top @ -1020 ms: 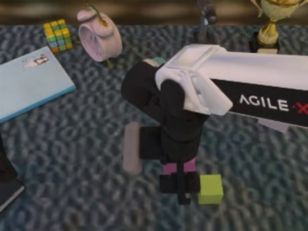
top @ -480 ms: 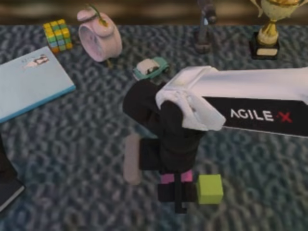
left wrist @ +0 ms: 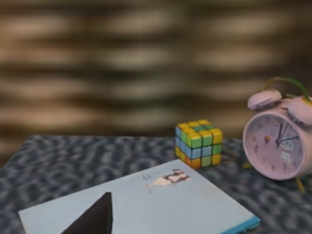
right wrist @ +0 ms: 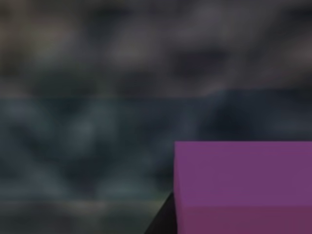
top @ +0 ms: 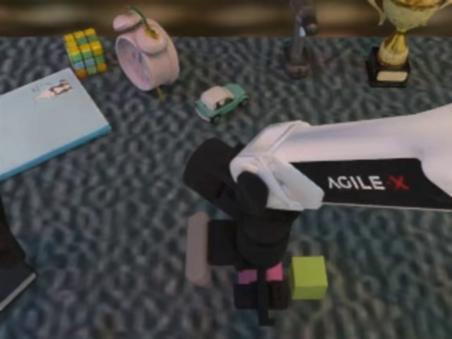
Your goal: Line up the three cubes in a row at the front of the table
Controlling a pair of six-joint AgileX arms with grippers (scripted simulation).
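Magenta cube sits at the table's front, about 6 o'clock from centre in the top view, under the right gripper, whose fingers appear clamped on it. The lime-green cube lies just beside it at 3 o'clock; the lavender-white cube is off to the right, hidden by the arm. Left arm — parked at the left edge.

Left wrist view: notebook, puzzle cube, alarm clock; whether its fingers are apart or together cannot be told.

Right wrist view: the magenta cube fills the near field — table beyond.
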